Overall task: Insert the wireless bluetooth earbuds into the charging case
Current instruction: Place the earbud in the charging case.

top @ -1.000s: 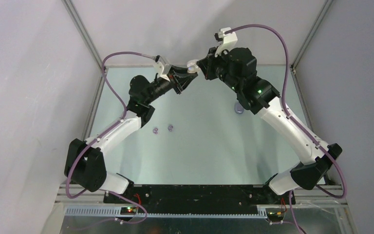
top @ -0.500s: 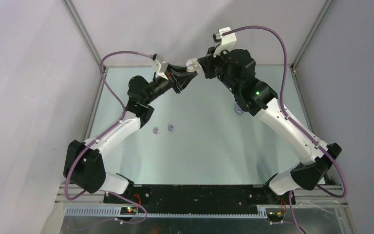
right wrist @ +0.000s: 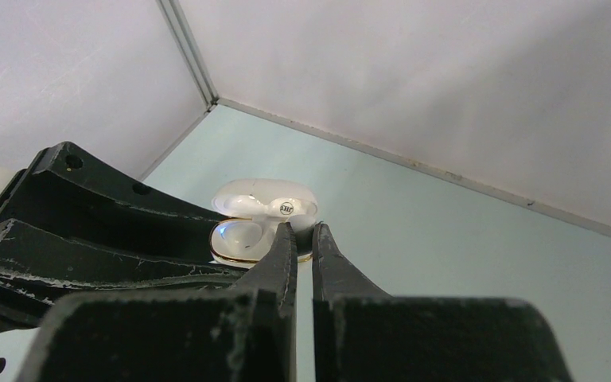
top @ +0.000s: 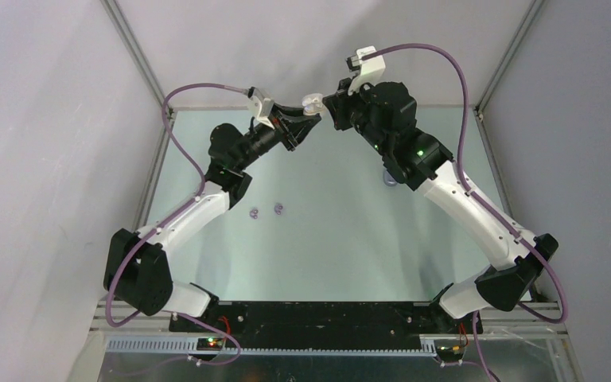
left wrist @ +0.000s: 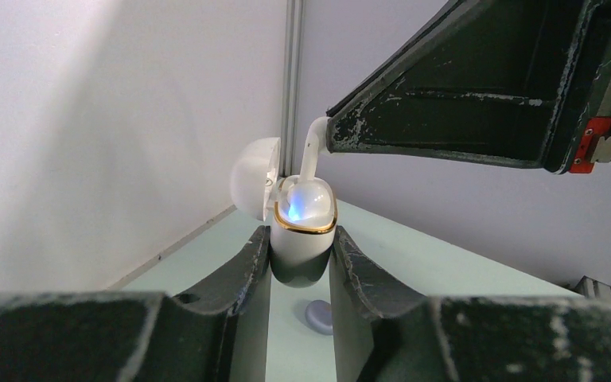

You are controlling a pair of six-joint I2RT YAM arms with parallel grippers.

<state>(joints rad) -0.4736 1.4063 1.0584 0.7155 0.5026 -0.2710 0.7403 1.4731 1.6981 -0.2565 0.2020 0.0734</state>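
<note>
Tip for this bit: it's the final seat of the bud, so go slow and straight down. The left tool (left wrist: pixel 300 264) is clamped on the lower body of the white charging case (left wrist: pixel 302 239) and holds it in the air above the worktop (top: pixel 342 231), with the lid (left wrist: pixel 253 177) flipped back on the far side. The right tool (right wrist: pixel 303 239) is pinched tight on the stem of a white earbud (left wrist: pixel 312 151), stem pointing up, head right at the mouth of the case. I'd keep the stem lined up with the socket rather than leaning toward the lid, nudge down until it drops in, and only then let go. If the case tilts in the left tool, stop pushing and re-square. From the right wrist view the bud sits between the fingertips, at the end of the case mouth near the lid. I honestly can't tell if it's fully home yet, the blue glow hides the socket. The two purple earbuds (top: pixel 254 212) lie on the worktop, well apart from both tools.
</note>
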